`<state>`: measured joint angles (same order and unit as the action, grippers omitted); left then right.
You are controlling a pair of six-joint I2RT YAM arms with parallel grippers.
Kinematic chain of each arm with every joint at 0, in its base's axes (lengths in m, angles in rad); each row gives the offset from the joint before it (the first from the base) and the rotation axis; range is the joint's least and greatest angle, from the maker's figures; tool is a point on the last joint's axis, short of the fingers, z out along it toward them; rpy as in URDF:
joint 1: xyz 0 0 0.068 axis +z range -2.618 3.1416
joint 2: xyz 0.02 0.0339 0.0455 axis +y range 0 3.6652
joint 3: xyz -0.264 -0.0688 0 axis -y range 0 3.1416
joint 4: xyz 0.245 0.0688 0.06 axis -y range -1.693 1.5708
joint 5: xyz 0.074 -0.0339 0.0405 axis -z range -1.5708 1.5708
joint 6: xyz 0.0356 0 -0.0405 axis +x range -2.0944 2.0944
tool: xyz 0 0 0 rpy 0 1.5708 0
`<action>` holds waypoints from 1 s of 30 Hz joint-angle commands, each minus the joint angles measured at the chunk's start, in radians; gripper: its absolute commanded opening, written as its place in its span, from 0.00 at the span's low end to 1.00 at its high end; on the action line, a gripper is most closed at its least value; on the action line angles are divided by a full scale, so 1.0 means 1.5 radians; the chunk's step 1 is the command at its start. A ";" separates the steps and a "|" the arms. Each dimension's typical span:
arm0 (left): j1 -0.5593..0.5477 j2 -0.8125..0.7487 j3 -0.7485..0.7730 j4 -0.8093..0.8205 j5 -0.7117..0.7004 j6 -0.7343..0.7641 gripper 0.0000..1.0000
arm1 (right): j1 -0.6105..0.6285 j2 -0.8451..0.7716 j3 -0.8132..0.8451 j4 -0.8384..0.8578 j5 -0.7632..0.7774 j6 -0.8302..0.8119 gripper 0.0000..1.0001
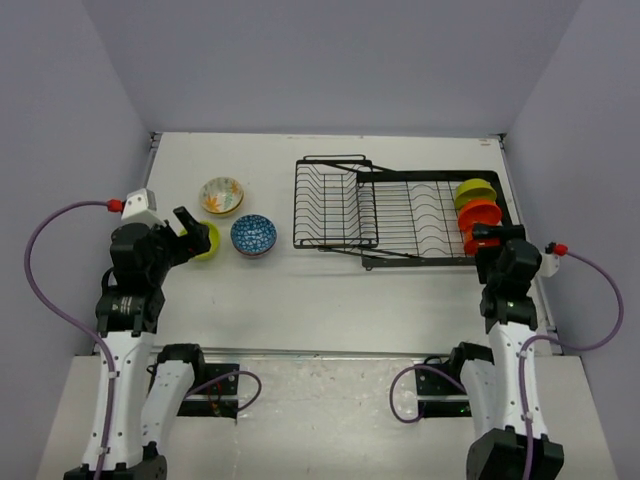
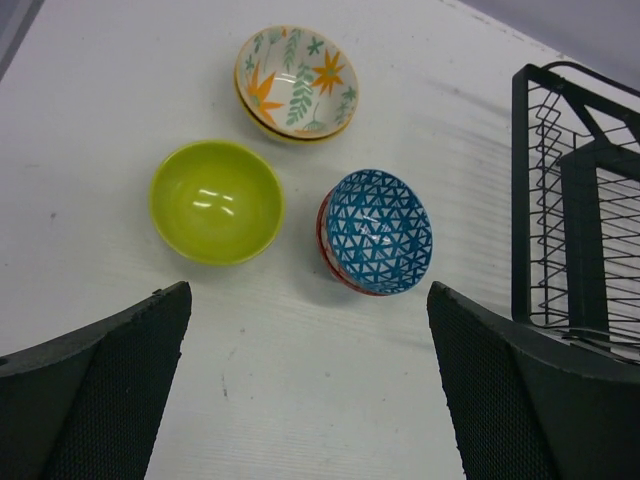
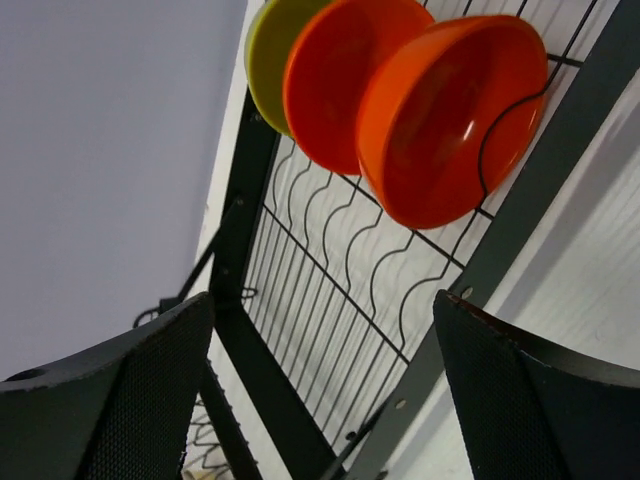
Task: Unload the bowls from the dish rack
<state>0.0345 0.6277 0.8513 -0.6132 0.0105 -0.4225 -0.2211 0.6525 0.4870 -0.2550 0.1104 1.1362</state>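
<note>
Left gripper open and empty over the table; right gripper open at the right end of the dish rack.
Left of the rack, a lime green bowl, a floral bowl and a blue-patterned bowl sit upright, near one another. In the rack's right end a yellow-green bowl and two orange bowls stand on edge.

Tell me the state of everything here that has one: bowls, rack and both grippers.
Left gripper: open, empty.
Right gripper: open, empty.
Table lime green bowl: upright, empty.
Floral bowl: upright, empty.
Blue-patterned bowl: upright, empty.
Nearer orange bowl: on edge in rack.
Farther orange bowl: on edge in rack.
Racked lime green bowl: on edge.
Dish rack: holds three bowls.
</note>
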 commanded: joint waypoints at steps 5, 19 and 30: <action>-0.011 -0.068 -0.026 0.024 -0.010 0.023 1.00 | -0.118 0.081 -0.010 0.127 -0.093 0.083 0.83; -0.033 -0.094 -0.034 0.032 0.006 0.023 1.00 | -0.155 0.246 0.014 0.240 -0.133 0.087 0.72; -0.039 -0.092 -0.034 0.035 0.017 0.026 1.00 | -0.155 0.307 -0.019 0.369 -0.127 0.104 0.58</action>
<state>-0.0181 0.4896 0.8047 -0.6079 0.0170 -0.4210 -0.4484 1.0916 0.4686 0.1993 -0.0742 1.2736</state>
